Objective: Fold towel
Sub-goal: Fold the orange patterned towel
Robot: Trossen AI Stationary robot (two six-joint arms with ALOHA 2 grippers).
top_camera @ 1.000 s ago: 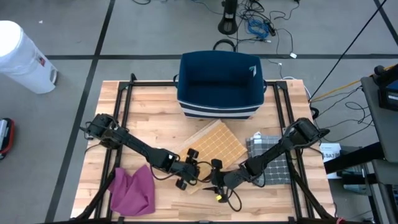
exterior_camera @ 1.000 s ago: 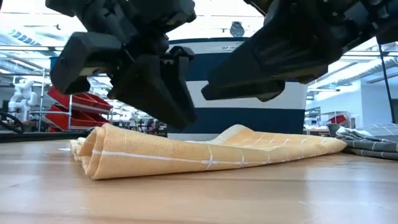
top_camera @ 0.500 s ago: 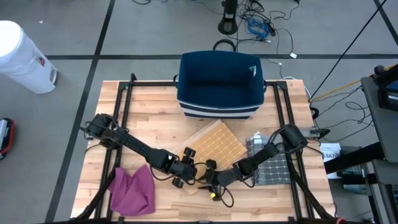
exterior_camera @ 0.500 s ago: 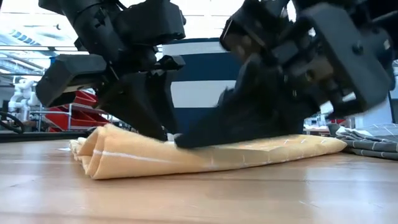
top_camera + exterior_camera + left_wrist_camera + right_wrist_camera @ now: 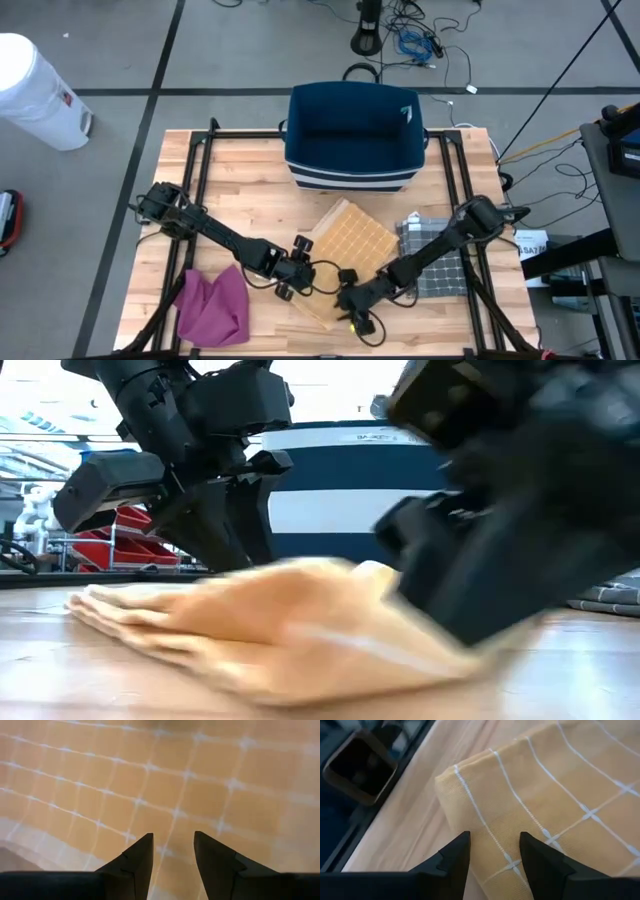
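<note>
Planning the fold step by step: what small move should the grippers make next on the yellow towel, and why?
Probably keep turning the yellow towel with the right gripper: its fingers straddle the near folded edge, open. The left gripper is open over the cloth too.

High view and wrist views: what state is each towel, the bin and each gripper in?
Yellow checked towel: partly folded, flat on table.
Magenta cloth: crumpled, near the front left corner.
Grey towel: lying flat, at the right.
Blue bin: upright, open-topped.
Left gripper: jaws open over yellow towel.
Right gripper: jaws open at towel's folded edge.
</note>
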